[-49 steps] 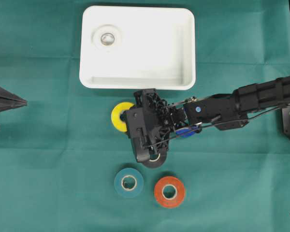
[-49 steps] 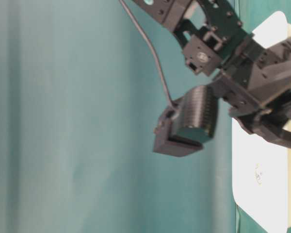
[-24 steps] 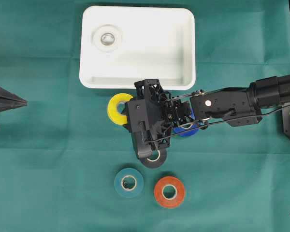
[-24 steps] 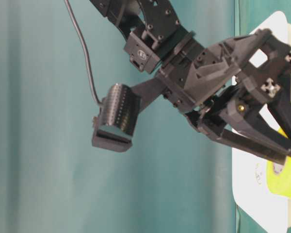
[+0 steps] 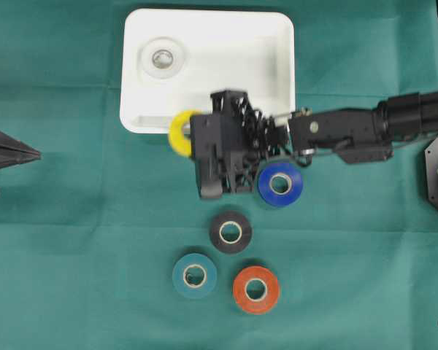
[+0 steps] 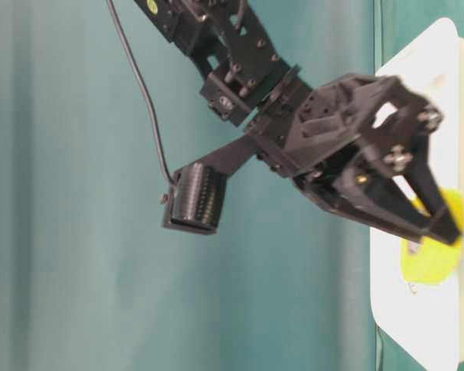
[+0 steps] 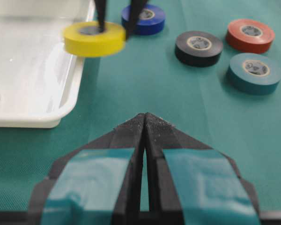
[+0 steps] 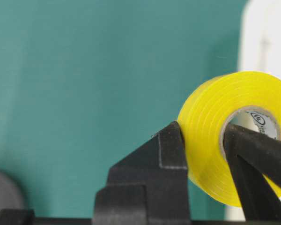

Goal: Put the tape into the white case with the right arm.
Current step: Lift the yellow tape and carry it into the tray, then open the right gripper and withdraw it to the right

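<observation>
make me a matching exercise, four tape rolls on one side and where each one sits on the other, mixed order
Things:
1. yellow tape
2. blue tape
3. black tape
4. orange tape

Places:
a. on the cloth just right of the teal tape
b. pinched in the right tool, at the white case rim
c. on the cloth under the right arm
d. on the cloth between blue and teal

Pairs: 1-b, 2-c, 3-d, 4-a

In the overhead view the right gripper's (image 5: pixel 186 135) bulk hides most of the yellow tape (image 5: pixel 179 133) and part of the white case's (image 5: pixel 204 22) near rim; the left gripper (image 5: pixel 14 152) is cut by the frame's left edge; in the table-level view the yellow tape is motion-blurred; the right wrist view crops the black tape (image 8: pixel 2 197) at the corner.
</observation>
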`<move>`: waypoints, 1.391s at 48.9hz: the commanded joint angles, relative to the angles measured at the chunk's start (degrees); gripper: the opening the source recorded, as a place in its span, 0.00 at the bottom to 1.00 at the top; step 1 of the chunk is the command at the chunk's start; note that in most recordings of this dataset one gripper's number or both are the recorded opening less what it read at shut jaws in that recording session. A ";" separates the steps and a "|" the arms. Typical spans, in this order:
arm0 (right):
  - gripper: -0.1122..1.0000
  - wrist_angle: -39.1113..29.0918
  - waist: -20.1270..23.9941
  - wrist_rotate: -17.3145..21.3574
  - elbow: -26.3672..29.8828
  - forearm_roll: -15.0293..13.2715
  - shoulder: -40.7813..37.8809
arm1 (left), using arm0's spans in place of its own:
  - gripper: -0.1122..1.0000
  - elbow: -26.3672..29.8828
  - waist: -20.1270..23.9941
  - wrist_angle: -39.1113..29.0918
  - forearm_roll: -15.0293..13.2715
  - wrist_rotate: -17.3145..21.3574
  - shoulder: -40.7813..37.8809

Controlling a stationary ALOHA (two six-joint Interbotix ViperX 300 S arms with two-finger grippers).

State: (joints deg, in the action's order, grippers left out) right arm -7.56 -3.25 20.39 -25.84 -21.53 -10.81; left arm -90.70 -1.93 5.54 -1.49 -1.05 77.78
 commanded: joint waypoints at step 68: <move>0.69 0.53 -7.38 -0.09 -1.05 0.00 2.55 | 0.10 0.70 -0.09 0.26 0.09 0.00 -0.53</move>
State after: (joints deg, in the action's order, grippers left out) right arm -7.38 -10.63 20.30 -27.42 -21.53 -10.72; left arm -90.70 -1.85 5.54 -1.41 -1.05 77.78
